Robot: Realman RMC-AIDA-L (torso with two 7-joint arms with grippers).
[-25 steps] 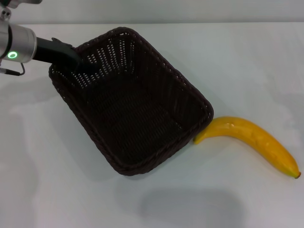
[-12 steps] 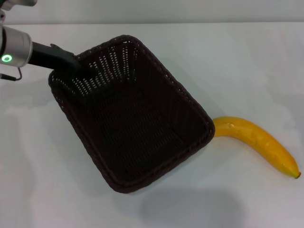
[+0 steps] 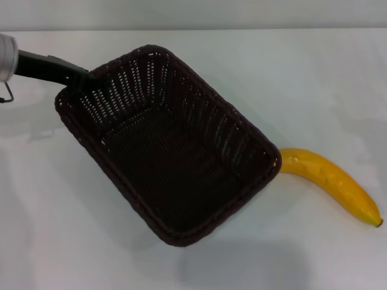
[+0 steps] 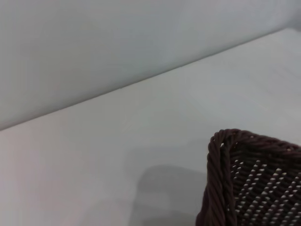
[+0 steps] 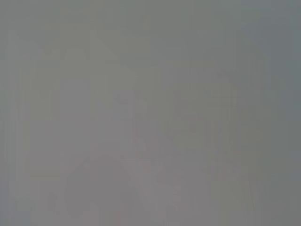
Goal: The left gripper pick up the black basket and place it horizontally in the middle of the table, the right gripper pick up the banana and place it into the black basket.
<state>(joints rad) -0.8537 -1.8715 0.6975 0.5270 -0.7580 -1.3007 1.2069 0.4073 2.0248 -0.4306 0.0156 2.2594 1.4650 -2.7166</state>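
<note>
The black basket (image 3: 175,157) hangs diagonally over the white table (image 3: 314,78). My left gripper (image 3: 84,82) is shut on the braided rim at the basket's far left corner. The basket is empty. The left wrist view shows one rounded basket corner (image 4: 221,160) above the table (image 4: 94,155). The yellow banana (image 3: 332,184) lies on the table to the right of the basket, and its left tip is hidden behind the basket's right corner. My right gripper is out of view, and its wrist view shows only plain grey.
The table's back edge meets a pale wall (image 3: 242,12). A shadow (image 3: 242,266) falls on the tabletop near the front edge.
The basket has risen toward the camera and shifted forward and right, now covering the banana's left tip. My left arm has drawn back toward the left edge. The banana has not moved.
</note>
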